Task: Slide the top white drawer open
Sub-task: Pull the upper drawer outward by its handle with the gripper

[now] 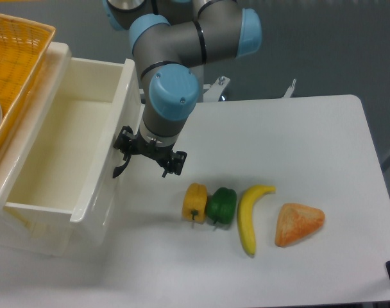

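While the top white drawer point(60, 154) sits pulled out, claw point(144, 162) open just beside its front

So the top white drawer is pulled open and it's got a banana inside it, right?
Not quite. The top white drawer is pulled open, but the camera view shows nothing inside it. The banana lies on the table, between the green pepper and the triangular bread.
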{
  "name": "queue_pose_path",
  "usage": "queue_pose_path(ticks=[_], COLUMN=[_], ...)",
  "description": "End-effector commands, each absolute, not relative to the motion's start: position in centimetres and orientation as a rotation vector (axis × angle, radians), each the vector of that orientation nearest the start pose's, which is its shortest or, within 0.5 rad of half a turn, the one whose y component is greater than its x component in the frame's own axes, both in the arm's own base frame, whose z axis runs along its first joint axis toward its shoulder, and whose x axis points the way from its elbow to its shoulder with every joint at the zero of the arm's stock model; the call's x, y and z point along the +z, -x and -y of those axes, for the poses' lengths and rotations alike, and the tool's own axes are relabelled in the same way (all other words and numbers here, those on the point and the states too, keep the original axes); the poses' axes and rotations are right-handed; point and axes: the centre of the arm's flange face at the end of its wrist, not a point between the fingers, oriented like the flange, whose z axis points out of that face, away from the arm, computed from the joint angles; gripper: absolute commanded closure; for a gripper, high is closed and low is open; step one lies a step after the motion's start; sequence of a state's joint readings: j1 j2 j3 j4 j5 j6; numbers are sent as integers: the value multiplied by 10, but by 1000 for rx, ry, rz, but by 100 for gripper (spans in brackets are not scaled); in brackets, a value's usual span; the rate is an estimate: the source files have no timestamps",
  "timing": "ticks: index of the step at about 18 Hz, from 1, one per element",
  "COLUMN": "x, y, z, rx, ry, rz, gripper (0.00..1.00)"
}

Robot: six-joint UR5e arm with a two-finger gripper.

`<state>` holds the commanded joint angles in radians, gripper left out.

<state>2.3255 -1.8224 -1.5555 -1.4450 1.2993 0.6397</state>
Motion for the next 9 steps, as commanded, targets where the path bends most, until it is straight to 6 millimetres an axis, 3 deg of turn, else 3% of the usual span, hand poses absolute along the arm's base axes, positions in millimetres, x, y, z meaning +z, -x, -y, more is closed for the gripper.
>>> queue_pose_path(ticks=[9], x=[381], y=[299], z=[-518], rx=[-427], ry=[3009], rz=[214], gripper=[0])
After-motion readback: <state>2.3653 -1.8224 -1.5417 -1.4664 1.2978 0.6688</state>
